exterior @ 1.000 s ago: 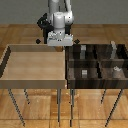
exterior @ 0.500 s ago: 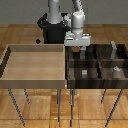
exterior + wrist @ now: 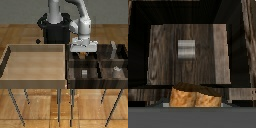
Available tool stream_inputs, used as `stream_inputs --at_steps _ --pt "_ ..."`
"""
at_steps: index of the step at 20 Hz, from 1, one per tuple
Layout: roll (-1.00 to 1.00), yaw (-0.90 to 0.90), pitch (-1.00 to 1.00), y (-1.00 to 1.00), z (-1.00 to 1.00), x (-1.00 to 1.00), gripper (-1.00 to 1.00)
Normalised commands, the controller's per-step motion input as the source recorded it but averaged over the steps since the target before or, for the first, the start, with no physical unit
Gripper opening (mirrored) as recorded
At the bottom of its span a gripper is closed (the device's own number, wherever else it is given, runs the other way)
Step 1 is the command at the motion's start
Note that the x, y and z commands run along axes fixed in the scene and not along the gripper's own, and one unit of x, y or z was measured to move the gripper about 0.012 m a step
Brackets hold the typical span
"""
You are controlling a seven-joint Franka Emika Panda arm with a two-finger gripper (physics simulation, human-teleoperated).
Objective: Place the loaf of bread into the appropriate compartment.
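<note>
So the claw (image 3: 83, 53) is clamped on the loaf of bread (image 3: 194, 97), hanging over the dark divided bin's (image 3: 107, 84) back row. Ahead of it, a small grey block (image 3: 187, 49) sits in a compartment. The light wooden tray (image 3: 10, 65) stands beside the bin.

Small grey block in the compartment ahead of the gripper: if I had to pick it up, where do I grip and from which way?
Come straight down from above: the grey block lies flat on the compartment floor, walls well clear. Pinch its two opposite straight sides. The gripper already holds the bread, so release that first.
</note>
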Motion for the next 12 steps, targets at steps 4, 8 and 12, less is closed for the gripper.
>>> stream_inputs --at_steps 4,8,12 --pt "0.0 0.0 0.0 0.0 0.0 1.0 -1.0" --pt "0.0 0.0 0.0 0.0 0.0 0.0 1.0" --pt "0.0 0.0 0.0 0.0 0.0 0.0 1.0"
